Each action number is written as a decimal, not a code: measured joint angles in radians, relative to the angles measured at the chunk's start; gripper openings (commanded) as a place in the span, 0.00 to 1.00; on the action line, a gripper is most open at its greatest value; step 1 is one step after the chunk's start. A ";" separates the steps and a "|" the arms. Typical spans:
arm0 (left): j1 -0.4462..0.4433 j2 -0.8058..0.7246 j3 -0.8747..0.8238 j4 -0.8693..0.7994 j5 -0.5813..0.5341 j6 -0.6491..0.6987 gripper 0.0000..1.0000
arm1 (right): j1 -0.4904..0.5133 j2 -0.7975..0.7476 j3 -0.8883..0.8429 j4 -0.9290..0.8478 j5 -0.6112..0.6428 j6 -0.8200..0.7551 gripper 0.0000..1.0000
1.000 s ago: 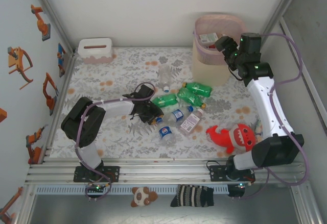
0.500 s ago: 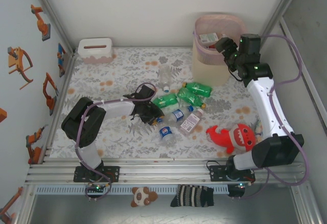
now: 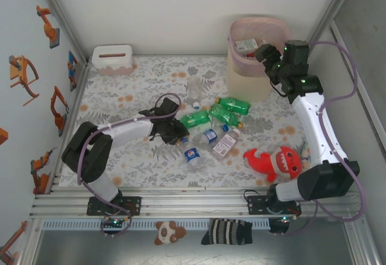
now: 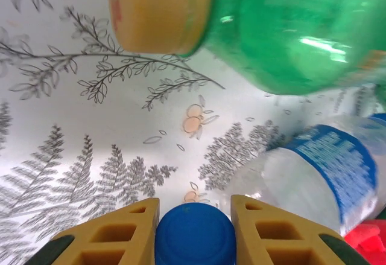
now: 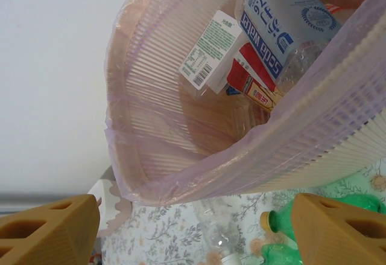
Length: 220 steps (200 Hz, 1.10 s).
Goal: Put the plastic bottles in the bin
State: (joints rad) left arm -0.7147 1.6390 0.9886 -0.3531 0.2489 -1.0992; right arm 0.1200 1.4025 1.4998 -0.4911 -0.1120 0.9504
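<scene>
Several plastic bottles lie mid-table: green ones [image 3: 232,105] [image 3: 194,119], a clear one [image 3: 194,90], and blue- and pink-labelled ones [image 3: 210,136] [image 3: 225,144]. My left gripper [image 3: 174,133] is low among them, shut on the blue cap [image 4: 194,235] of a clear blue-labelled bottle [image 3: 192,154]. Ahead of it lie a green bottle with a yellow cap [image 4: 289,29] and a clear blue-labelled bottle [image 4: 319,174]. The bin [image 3: 248,75] stands at the back right with bottles inside [image 5: 283,17]. My right gripper [image 3: 264,55] hangs open over the bin's rim [image 5: 181,174], holding nothing.
A red plush shark [image 3: 274,159] lies near the right arm's base. A low white box with a slot [image 3: 113,58] sits in the back left corner. Walls close the table on the left, back and right.
My left gripper's fingers have closed onto the blue cap, and the left arm's elbow has swung down and left. The held bottle shifted slightly. The right arm stayed put.
</scene>
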 measured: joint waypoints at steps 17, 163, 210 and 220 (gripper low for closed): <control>0.002 -0.072 0.017 -0.030 -0.047 0.055 0.26 | 0.000 -0.001 -0.002 0.012 -0.019 -0.028 0.80; 0.024 -0.576 0.055 0.212 0.030 0.734 0.18 | 0.043 -0.153 -0.226 0.521 -0.678 -0.393 0.78; 0.024 -0.576 0.135 0.306 0.240 0.834 0.11 | 0.173 -0.206 -0.225 0.478 -0.817 -0.634 0.82; 0.024 -0.576 0.151 0.326 0.281 0.846 0.10 | 0.206 -0.206 -0.218 0.437 -0.838 -0.690 0.83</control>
State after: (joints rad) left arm -0.6903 1.0634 1.1393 -0.0273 0.5297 -0.2531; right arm 0.3260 1.1965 1.2816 -0.0544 -0.9504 0.2600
